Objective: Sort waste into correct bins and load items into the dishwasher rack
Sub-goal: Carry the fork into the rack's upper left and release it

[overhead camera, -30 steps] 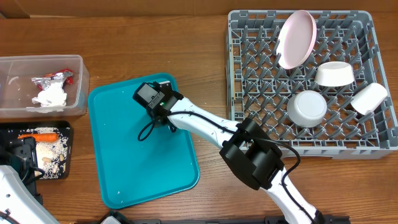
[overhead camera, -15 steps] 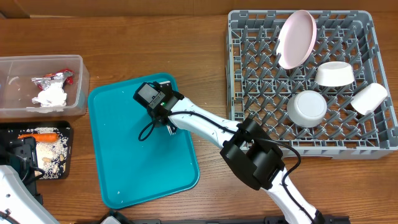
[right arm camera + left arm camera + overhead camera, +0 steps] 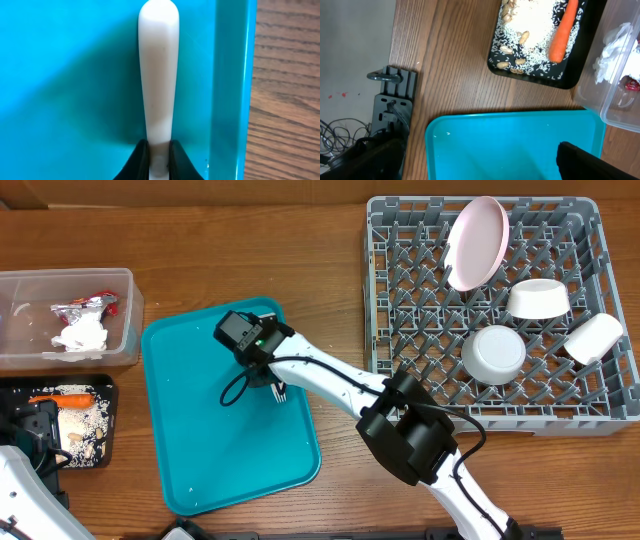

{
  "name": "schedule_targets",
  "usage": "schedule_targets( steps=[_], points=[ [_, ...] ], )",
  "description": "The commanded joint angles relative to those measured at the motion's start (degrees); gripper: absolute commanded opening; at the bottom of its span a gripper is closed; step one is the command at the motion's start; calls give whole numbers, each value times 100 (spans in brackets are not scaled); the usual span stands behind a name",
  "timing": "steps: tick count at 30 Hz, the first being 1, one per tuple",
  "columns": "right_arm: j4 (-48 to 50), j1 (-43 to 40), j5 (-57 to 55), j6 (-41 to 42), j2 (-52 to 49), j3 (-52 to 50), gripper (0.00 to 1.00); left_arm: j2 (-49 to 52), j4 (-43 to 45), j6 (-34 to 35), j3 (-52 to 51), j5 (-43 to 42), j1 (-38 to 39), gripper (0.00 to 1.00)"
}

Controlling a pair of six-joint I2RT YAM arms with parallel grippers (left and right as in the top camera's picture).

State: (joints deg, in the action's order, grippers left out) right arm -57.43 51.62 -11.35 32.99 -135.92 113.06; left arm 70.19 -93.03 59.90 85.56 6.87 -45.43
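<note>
My right gripper (image 3: pixel 159 156) is shut on the handle of the white fork (image 3: pixel 158 60), low over the teal tray (image 3: pixel 60 75) near its right rim. From overhead, the fork's tines (image 3: pixel 280 392) peek out beside the right gripper (image 3: pixel 266 372). The left gripper (image 3: pixel 480 165) hangs open near the black tray, holding nothing. In the grey dishwasher rack (image 3: pixel 400 330) stand the pinkish plate (image 3: pixel 475 242), two white bowls (image 3: pixel 538 298) (image 3: pixel 493 354) and a cup (image 3: pixel 593 338).
The clear tub (image 3: pixel 125 320) at the left holds a crumpled napkin (image 3: pixel 82 333) and a foil wrapper (image 3: pixel 85 305). Below it, the black tray (image 3: pixel 100 385) carries a carrot (image 3: pixel 68 397), nuts and rice crumbs (image 3: pixel 530 25). A black clamp (image 3: pixel 392 95) sits at the table edge.
The right gripper has closed on the fork handle and shifted slightly, so the fork's tines now show beside it. The left arm has not moved.
</note>
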Motion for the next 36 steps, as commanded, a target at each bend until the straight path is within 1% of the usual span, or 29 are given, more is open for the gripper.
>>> schedule_targets(
  steps=[1,7,11,13,16,20,23,26,29,31,36],
  points=[
    [-63,-59,33,-17,122,332,4,-7,7,96,79,11,-28,100],
    [-168,-153,28,-74,474,409,4,-7,7,96,79,11,-28,100],
    [-273,-354,-505,-149,769,409,4,-7,7,96,79,11,-28,100],
    [-321,-560,-719,-201,981,409,4,-7,7,96,79,11,-28,100],
    [-317,-979,-726,-546,1355,409,4,-7,7,96,79,11,-28,100],
    [-306,-1707,-723,-881,1808,409,4,-7,7,96,79,11,-28,100],
    [-240,-2312,-466,-1401,1934,409,4,-7,7,96,79,13,-28,100],
    [-170,-2828,133,-2000,1891,389,4,-7,7,96,79,11,-28,100],
    [-140,-3239,393,-2006,1749,319,4,-7,7,96,79,11,-28,100],
    [-85,-3379,686,-2184,1659,264,4,-7,7,96,79,11,-28,100],
    [15,-3471,850,-2260,1434,240,4,-7,7,96,79,11,-28,100]
  ],
)
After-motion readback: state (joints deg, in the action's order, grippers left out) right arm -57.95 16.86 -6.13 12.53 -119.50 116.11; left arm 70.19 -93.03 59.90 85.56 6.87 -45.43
